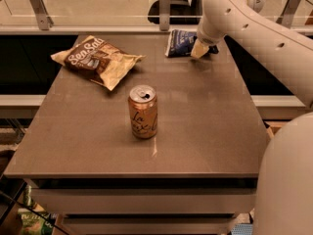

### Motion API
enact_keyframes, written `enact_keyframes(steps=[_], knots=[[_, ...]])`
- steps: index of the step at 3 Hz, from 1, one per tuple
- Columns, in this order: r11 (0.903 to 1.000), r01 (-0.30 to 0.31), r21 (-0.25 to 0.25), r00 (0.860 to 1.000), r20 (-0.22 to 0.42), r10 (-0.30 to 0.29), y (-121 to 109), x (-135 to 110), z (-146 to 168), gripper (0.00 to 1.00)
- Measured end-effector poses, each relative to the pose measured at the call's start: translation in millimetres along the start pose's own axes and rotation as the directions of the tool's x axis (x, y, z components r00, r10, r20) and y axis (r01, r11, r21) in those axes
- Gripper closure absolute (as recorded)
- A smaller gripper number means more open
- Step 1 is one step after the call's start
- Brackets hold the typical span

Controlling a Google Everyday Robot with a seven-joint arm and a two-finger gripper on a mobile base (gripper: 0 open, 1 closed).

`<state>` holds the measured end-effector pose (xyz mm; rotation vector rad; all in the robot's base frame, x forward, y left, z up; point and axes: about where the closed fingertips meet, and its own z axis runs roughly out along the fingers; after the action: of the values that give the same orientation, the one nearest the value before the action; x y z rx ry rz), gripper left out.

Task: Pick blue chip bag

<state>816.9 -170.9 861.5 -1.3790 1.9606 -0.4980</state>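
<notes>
back left of table (205,126): brown-and-tan Sea Salt bag (98,60), lying flat | centre: orange can (143,112), upright | back edge, right of centre: blue chip bag (180,42), flat on tabletop | at bag's right edge: gripper (200,50), low over tabletop, open or closed cannot be told | far right: white arm (264,31)

blue chip bag (180,42) 1, hand (200,50) 1 beside it | brown bag (98,60) 1 | can (143,112) 1

Table (205,126) holds can (143,112), brown bag (97,61), blue chip bag (180,42) beside gripper (199,50).
</notes>
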Motion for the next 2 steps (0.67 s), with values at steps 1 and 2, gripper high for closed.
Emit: enact_keyframes(steps=[1,2], knots=[[1.0,0.001,-0.004,1.0,-0.001,-0.001,1.9,0.0,2.2,0.64],[1.0,0.002,-0.007,1.0,-0.002,-0.002,3.7,-0.2,4.4,0.87]])
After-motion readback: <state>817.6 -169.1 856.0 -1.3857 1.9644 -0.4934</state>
